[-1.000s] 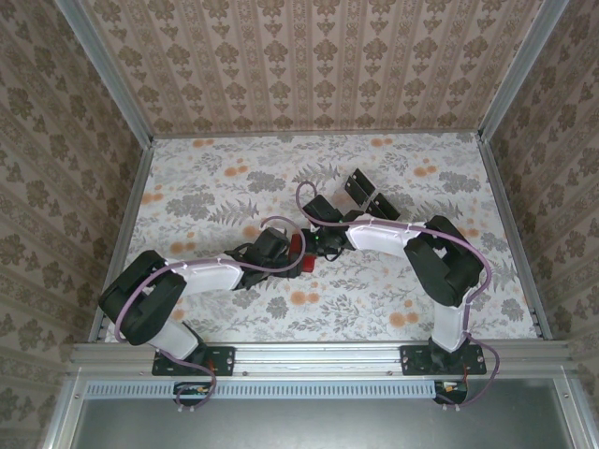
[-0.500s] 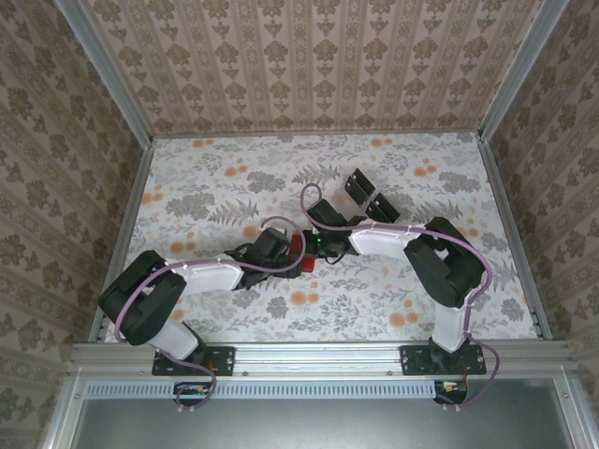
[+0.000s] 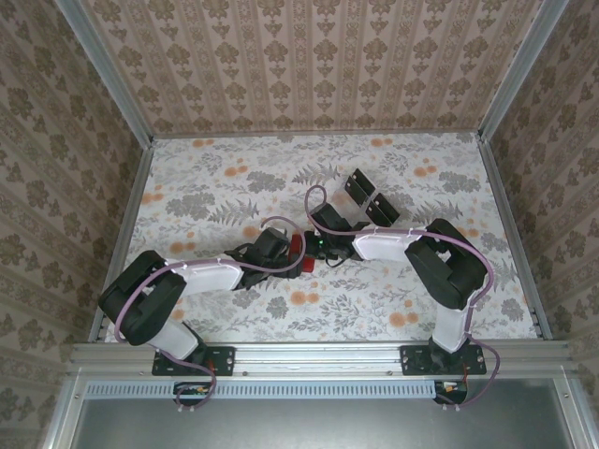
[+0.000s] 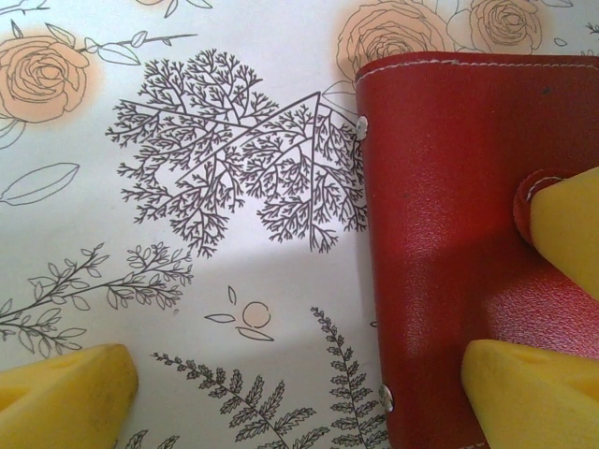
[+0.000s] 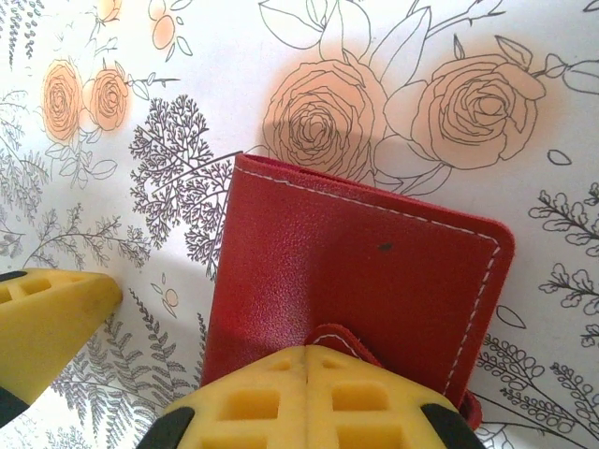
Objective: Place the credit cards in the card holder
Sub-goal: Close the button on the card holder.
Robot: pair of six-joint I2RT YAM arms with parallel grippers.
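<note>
At mid-surface, step: I'm likely unfastening the closed card holder (image 5: 356, 262).
Left jaws: open.
Right jaws: closed at its tab (image 5: 351, 346).
Next: lift tab.

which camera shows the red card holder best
The right wrist view: the card holder lies nearly whole there, with its stitched edges and part of its closure tab visible. The left wrist view crops its right side; the top external view gives a small red patch between the arms.
</note>
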